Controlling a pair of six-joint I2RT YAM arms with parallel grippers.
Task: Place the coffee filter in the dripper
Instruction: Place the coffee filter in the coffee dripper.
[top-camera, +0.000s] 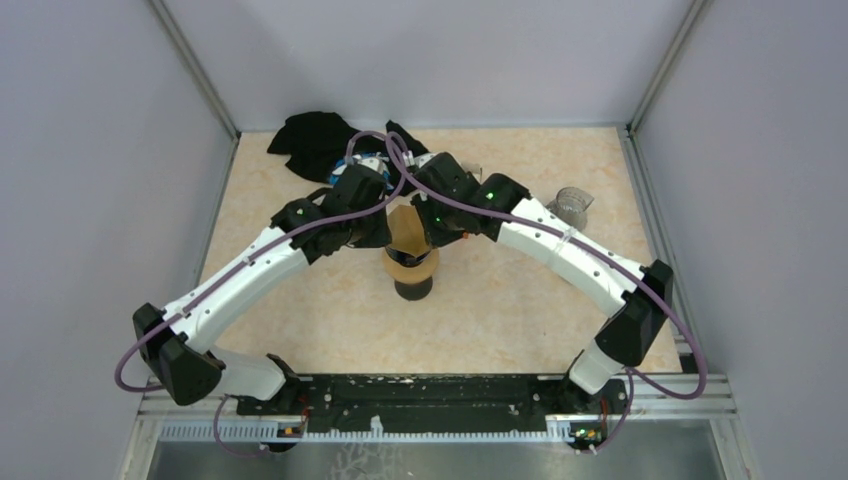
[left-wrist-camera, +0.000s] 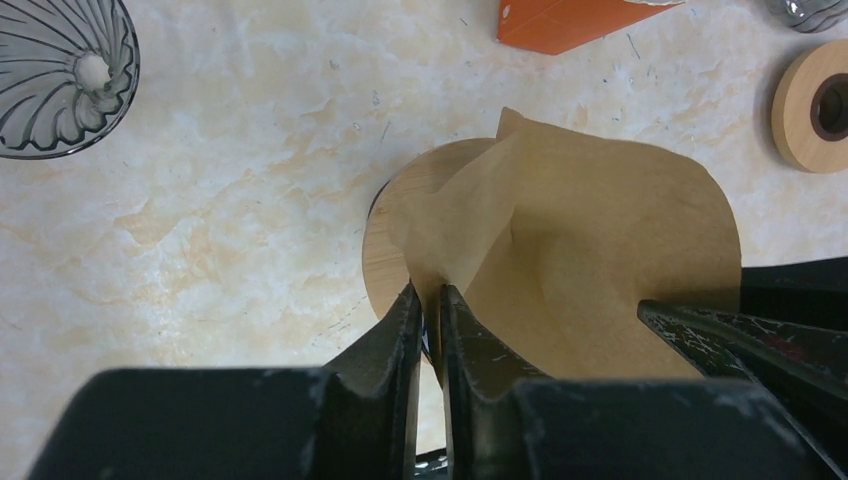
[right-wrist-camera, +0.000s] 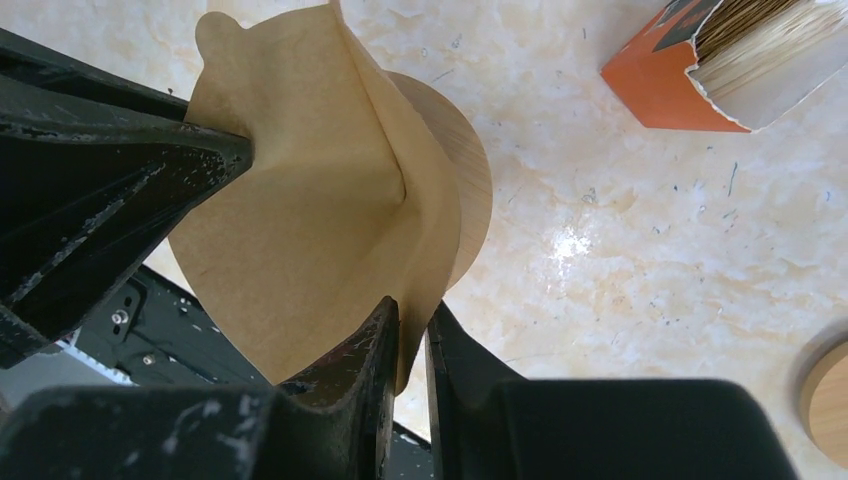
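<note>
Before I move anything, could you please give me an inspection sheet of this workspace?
Surface: marbled beige tabletop, faint scuffs.
Job's things: coffee filter held spread over the wooden-collared dripper; whether they touch cannot be told.
Clutter: orange filter box, glass cone, wooden ring, black cloth.
Grippers: left gripper and right gripper each pinch an edge of the filter.
Cables: purple cables run along both arms and cross above the wrists.
Surroundings: grey walls, aluminium frame posts, mounting rail.
</note>
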